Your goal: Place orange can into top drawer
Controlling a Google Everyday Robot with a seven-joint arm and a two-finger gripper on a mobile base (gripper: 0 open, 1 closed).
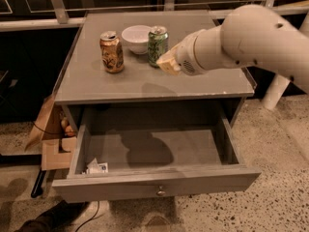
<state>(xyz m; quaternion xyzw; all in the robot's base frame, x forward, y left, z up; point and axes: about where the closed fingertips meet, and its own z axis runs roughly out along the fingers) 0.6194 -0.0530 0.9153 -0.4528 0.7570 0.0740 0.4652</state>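
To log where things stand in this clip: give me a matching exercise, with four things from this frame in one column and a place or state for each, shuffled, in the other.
Things:
1. orange can
2. white bowl
3. top drawer
4. gripper

Places or states:
A. pulled open, with a small packet inside near its front image-left corner
B. upright on the tabletop, image-left of the bowl
C. above the tabletop, close beside the green can on its image-right side
D. on the tabletop, behind and between the two cans

Pairs: 1-B; 2-D; 3-A; 4-C
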